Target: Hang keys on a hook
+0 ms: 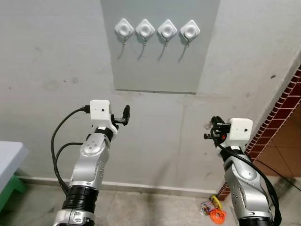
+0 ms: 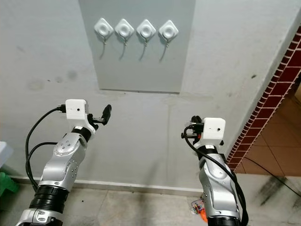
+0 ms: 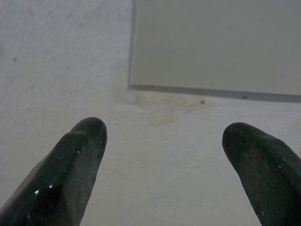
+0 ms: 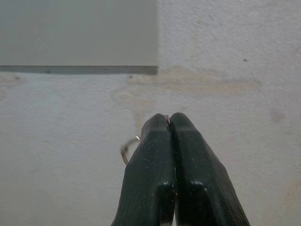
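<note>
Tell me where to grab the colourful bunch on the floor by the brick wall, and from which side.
Probably from above, since the colourful bunch lies flat on the floor. Pinch its yellow loop, which sticks out from the rest. Come from the open floor side; the brick wall crowds the other. Use the open left tool: the right tool is shut on a metal ring.

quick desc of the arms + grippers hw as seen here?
Two silver metallic arms with rounded segments and black ribbed collars near the base. Each wrist carries a white boxy camera housing; black cables loop from it down the arm. The left gripper and right gripper each have two long black fingers, glossy and round-tipped. No markings are legible.
</note>
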